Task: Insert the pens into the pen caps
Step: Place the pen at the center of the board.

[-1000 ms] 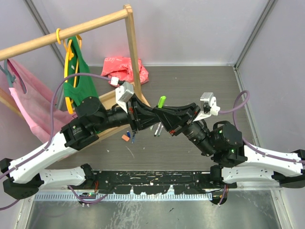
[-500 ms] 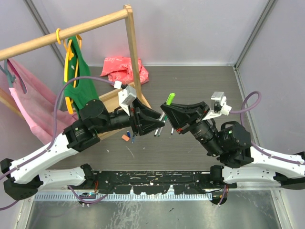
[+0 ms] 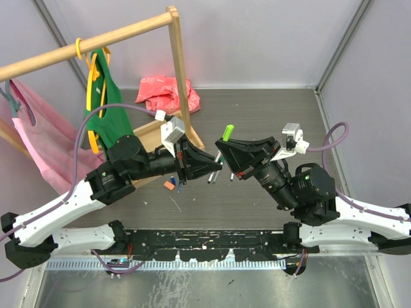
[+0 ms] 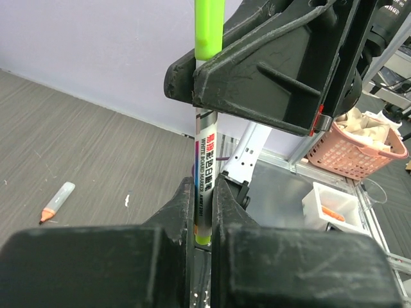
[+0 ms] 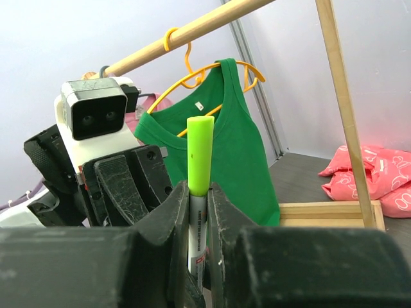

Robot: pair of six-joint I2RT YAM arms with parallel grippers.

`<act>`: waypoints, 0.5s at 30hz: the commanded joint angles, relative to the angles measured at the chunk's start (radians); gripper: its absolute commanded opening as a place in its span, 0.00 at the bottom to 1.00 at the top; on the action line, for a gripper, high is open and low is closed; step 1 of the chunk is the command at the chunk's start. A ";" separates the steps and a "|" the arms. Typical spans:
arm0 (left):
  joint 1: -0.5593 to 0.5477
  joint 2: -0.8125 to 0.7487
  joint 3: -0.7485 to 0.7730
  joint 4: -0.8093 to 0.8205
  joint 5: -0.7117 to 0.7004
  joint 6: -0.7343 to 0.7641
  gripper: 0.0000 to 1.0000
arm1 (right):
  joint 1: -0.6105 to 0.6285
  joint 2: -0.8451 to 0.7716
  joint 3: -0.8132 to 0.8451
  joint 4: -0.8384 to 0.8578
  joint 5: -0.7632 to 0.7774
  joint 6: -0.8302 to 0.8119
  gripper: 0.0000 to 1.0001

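One pen (image 4: 204,160) with a white printed barrel stands upright, a bright green pen cap (image 4: 209,29) on its top end. My right gripper (image 5: 198,192) is shut on the barrel just under that cap (image 5: 200,154). My left gripper (image 4: 203,186) is shut on the same pen's lower end, where a green tip shows. In the top view the two grippers meet above the table's middle, left gripper (image 3: 217,168) below right gripper (image 3: 221,149), the cap (image 3: 228,132) sticking out. Loose pens (image 3: 212,176) and an orange cap (image 3: 169,185) lie on the table beneath. Another pen (image 4: 56,202) with an orange tip lies flat.
A wooden clothes rack (image 3: 180,64) stands at the back left with a green tank top (image 3: 106,109) on a yellow hanger and a pink garment (image 3: 38,141). A red-and-pink bag (image 3: 168,92) lies behind it. A pink basket (image 4: 359,151) and a white tub (image 4: 334,205) sit beyond the table.
The arms drew apart from their overlapped pose, the right one carrying the capped pen to the right. My left gripper opened, then shut again on the pen's lower end.
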 commanded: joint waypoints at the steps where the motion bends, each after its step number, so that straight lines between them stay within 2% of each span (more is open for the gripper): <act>1: 0.002 -0.009 0.023 0.084 -0.002 -0.015 0.00 | 0.003 -0.001 -0.001 0.021 -0.006 0.013 0.17; 6: 0.002 -0.014 0.026 0.083 -0.008 -0.014 0.00 | 0.002 -0.012 -0.018 0.021 -0.004 0.034 0.39; 8: 0.002 -0.017 0.025 0.082 -0.014 -0.014 0.00 | 0.003 -0.013 -0.021 0.016 -0.007 0.042 0.43; 12: 0.002 -0.020 0.023 0.084 -0.021 -0.015 0.00 | 0.003 -0.019 -0.029 0.002 -0.015 0.061 0.44; 15: 0.002 -0.016 0.023 0.085 -0.020 -0.013 0.00 | 0.003 -0.023 -0.038 0.003 -0.014 0.068 0.40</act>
